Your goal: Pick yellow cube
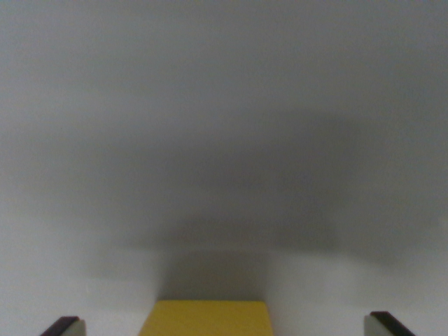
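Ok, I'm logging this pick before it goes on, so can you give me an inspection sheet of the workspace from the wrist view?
Surface: plain grey surface, blurred, with a soft dark shadow in the middle.
Job's things: yellow cube at the bottom edge, only its top part in view, lying between the two fingertips.
Clutter: nothing seen.
Grippers: gripper with jaws wide apart, one fingertip at the wrist view's left, the other at its right, both clear of the cube.
Cables: nothing seen.
Surroundings: nothing seen beyond the surface.

Gripper (222, 327) held wide, only two dark fingertips (63, 327) showing at the wrist view's bottom corners.
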`<control>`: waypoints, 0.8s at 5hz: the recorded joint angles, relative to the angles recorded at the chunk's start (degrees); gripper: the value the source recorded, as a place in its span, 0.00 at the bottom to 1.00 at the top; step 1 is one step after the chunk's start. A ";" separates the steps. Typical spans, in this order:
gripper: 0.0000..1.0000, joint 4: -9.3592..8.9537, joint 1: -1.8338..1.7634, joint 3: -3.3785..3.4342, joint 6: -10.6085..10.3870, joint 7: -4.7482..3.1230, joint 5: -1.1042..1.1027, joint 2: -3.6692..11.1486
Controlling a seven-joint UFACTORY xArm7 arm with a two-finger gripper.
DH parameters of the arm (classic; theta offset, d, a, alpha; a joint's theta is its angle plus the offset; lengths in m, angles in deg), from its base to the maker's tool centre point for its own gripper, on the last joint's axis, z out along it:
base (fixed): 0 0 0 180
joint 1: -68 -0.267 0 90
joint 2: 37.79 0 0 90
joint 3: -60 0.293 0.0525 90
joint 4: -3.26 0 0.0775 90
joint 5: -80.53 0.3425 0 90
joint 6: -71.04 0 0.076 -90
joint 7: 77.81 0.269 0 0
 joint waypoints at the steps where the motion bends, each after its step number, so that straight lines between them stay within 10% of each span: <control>1: 0.00 -1.10 -0.16 0.16 -1.32 0.35 0.01 0.24; 4: 0.00 -2.06 -0.29 0.30 -2.47 0.65 0.01 0.46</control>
